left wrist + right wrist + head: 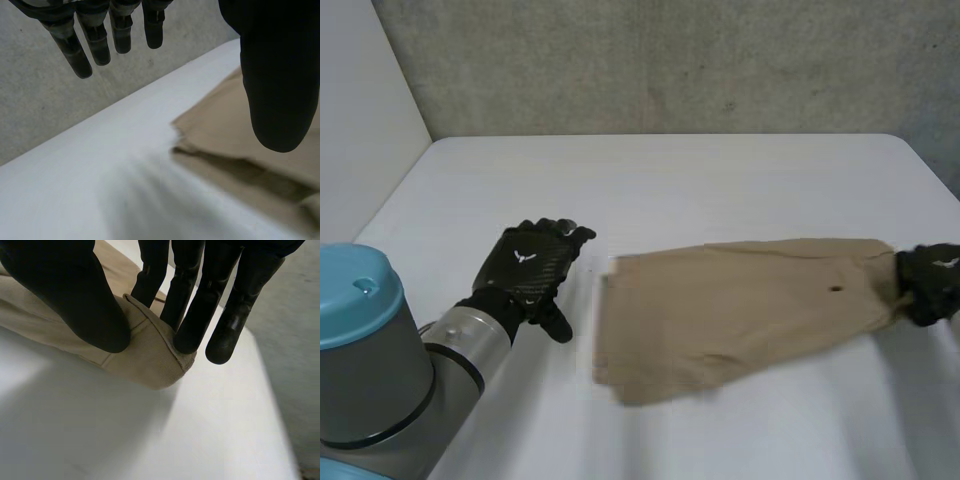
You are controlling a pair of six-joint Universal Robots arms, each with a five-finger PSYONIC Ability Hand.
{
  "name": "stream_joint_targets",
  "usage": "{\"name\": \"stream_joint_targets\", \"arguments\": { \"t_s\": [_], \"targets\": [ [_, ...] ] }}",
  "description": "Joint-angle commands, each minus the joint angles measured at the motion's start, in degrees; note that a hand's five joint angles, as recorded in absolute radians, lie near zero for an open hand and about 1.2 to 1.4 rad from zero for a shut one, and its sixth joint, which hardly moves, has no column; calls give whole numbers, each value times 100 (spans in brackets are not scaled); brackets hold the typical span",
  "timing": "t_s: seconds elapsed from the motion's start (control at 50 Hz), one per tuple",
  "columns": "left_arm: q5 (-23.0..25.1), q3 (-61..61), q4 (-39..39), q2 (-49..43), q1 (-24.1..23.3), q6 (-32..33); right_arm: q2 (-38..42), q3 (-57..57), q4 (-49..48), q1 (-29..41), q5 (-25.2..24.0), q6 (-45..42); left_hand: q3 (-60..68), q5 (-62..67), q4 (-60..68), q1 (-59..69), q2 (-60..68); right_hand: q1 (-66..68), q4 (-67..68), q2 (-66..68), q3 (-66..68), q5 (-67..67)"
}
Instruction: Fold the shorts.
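The tan shorts (740,300) lie on the white table (670,180). The right hand (930,282) pinches one end between thumb and fingers. The left hand (530,265) hangs loose just beside the other end, holding nothing. A one-sided pull could drag or bunch the cloth.

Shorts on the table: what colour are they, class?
The shorts are plain tan, best seen in the head view.

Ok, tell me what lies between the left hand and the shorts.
Only bare white table lies between the left hand and the shorts, as the head view shows; the two do not touch.
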Motion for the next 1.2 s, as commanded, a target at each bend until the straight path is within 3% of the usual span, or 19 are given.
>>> {"name": "stream_joint_targets", "arguments": {
  "t_s": [0.02,0.24,0.28,0.38,0.44,0.48,0.5,0.52,0.54,0.66,0.76,0.84,0.98,1.08,1.2],
  "targets": [
    [6,1,-60,203,30,4,-69,-525,659,-611,-30,-1225,-189,-235,-143,-93,-124,2567,1171,1477,1252,1552],
    [-3,-17,-68,238,-22,-13,-360,-1431,739,2498,-513,-592,-189,-235,-143,-93,-124,2567,1171,1477,1252,1552],
    [-3,-34,-68,247,-31,-13,-115,-1396,818,3269,-872,-645,-189,-235,-143,-93,-124,2567,1171,1477,1252,1552],
    [-3,-78,-68,282,-49,-13,238,-922,985,4197,-1787,-987,-189,-235,-143,-93,-124,2567,1171,1477,1252,1552],
    [-3,-69,-68,282,-58,-5,335,-755,1186,4233,-2034,-1347,-189,-235,-143,-93,-124,2439,1044,1349,1125,1425],
    [6,-61,-60,282,-66,-5,335,-746,1336,4215,-2000,-1462,-189,-235,-143,-93,-124,297,-1098,-793,-1017,-718],
    [6,-52,-60,282,-66,-5,300,-754,1433,4206,-1973,-1471,-189,-235,-143,-93,-124,-1114,-2509,-2204,-2428,-2128],
    [6,-26,-60,273,-75,-5,265,-789,1616,4163,-1947,-1428,-189,-235,-143,-93,-124,-3642,-5038,-4732,-4957,-4657],
    [6,9,-51,273,-84,-5,248,-807,1688,4127,-1947,-1375,-172,-218,-126,-77,-108,-4433,-5829,-5523,-5748,-5448],
    [-3,299,-7,203,-145,-13,-217,-877,1601,3583,-1982,-515,-121,-167,-76,-26,-57,-4433,-5829,-5523,-5748,-5448],
    [-38,747,-24,28,-444,-83,-737,-877,1180,2890,-1973,1371,-37,-83,8,58,27,-4433,-5829,-5523,-5748,-5448],
    [-81,1160,-86,-341,-848,-356,-781,-956,1108,2555,-1920,2235,-37,-83,9,58,27,-4433,-5829,-5523,-5748,-5448],
    [-801,1758,-788,-1255,-1358,-1094,-386,-1114,1214,2343,-1841,2282,198,152,244,294,262,-4433,-5829,-5523,-5748,-5448],
    [-1451,1873,-1307,-1782,-1753,-1568,317,-1492,1670,2352,-1490,1931,64,18,110,160,129,-4433,-5829,-5523,-5748,-5448],
    [-1751,1645,-1299,-1942,-1938,-1631,958,-1817,2075,2378,-1156,1447,-54,-100,-8,41,10,-4433,-5829,-5523,-5748,-5448]
  ]
}}
